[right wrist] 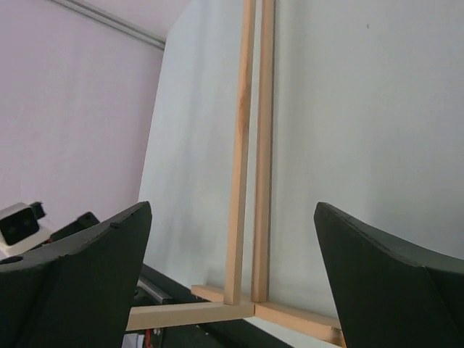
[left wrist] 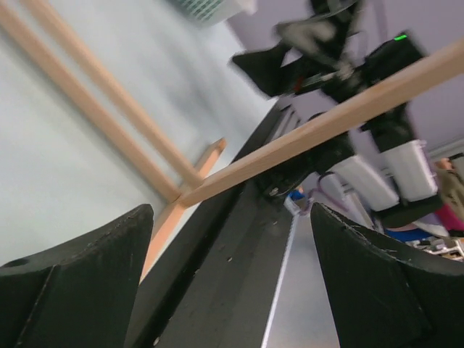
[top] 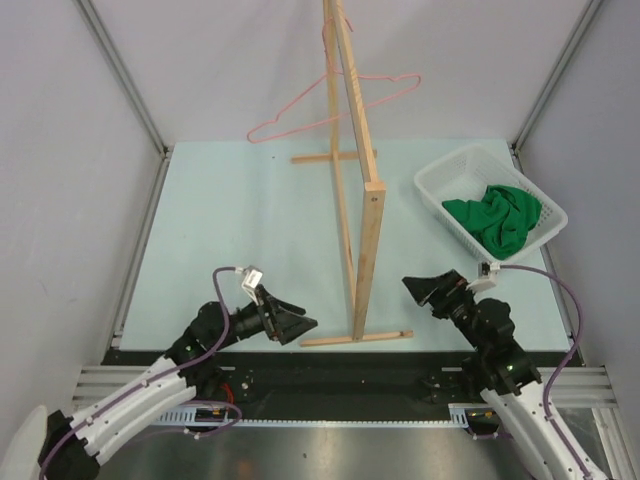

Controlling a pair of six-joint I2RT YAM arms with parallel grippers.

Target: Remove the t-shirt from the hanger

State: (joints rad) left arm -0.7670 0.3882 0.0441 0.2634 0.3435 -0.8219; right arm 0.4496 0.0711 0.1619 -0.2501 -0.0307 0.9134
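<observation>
The green t-shirt (top: 497, 218) lies crumpled inside a white basket (top: 436, 181) at the right of the table. The pink wire hanger (top: 305, 112) hangs bare from the top bar of the wooden rack (top: 358, 170), at the back. My left gripper (top: 299, 326) is low near the front edge, left of the rack's foot, open with nothing between its fingers (left wrist: 80, 283). My right gripper (top: 425, 290) is low at the front right, also open and empty, pointing at the rack's foot (right wrist: 246, 308). Neither wrist view shows the t-shirt or hanger.
The rack's near foot bar (top: 357, 338) lies between my two grippers by the table's front edge. Grey walls and metal frame posts (top: 125, 80) close in the sides. The right arm (left wrist: 377, 94) shows beyond the rack bar in the left wrist view.
</observation>
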